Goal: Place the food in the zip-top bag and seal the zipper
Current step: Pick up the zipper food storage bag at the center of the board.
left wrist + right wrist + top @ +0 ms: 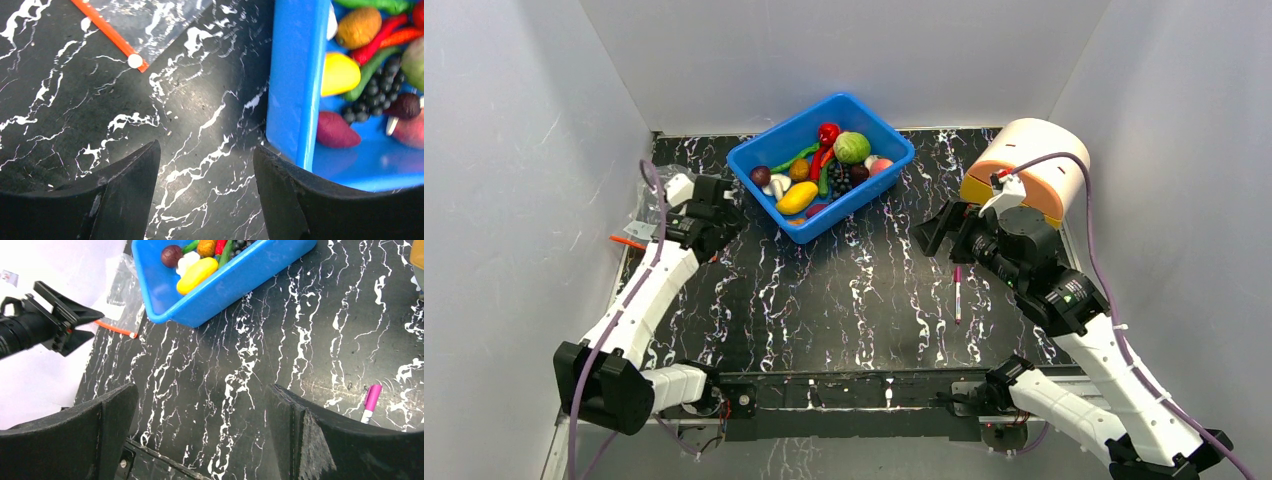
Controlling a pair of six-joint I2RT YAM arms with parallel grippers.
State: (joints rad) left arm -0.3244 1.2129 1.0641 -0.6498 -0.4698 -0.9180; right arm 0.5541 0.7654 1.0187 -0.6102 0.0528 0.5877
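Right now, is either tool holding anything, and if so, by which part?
Nothing is held. The left tool stands open over bare table between the zipper and the blue tub; the right tool is open and empty as well.

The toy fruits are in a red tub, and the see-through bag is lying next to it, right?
Not quite. The tub is blue, not red, as the top external view shows. The toy fruits do sit in it, and the see-through bag lies next to it.
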